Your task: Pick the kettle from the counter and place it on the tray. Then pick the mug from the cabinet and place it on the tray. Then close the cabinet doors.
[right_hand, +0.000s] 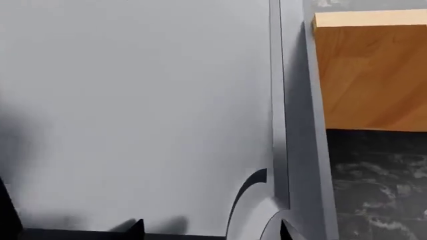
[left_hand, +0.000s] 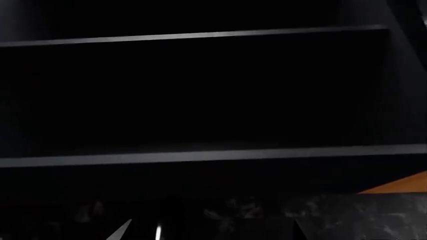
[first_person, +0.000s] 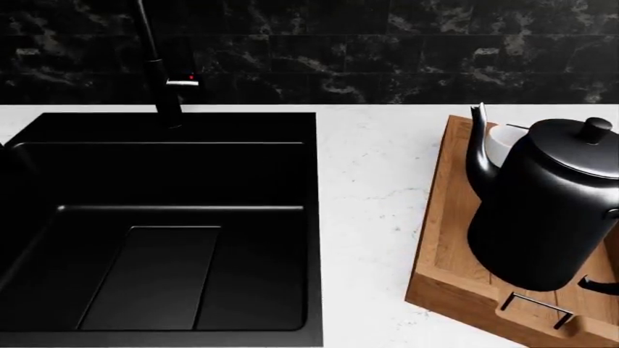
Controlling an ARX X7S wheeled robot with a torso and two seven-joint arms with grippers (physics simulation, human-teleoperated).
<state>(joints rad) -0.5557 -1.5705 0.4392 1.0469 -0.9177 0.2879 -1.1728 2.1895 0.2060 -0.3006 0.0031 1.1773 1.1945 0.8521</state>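
Two of three steps look done: the kettle (first_person: 551, 210) stands upright on the tray (first_person: 454, 290), the mug (first_person: 503, 145) just behind its spout. What remains is the cabinet: a grey door panel (right_hand: 133, 110) fills the right hand's camera, close ahead (the left's shows dark shelves (left_hand: 200, 155)). Neither hand's grip can be told.
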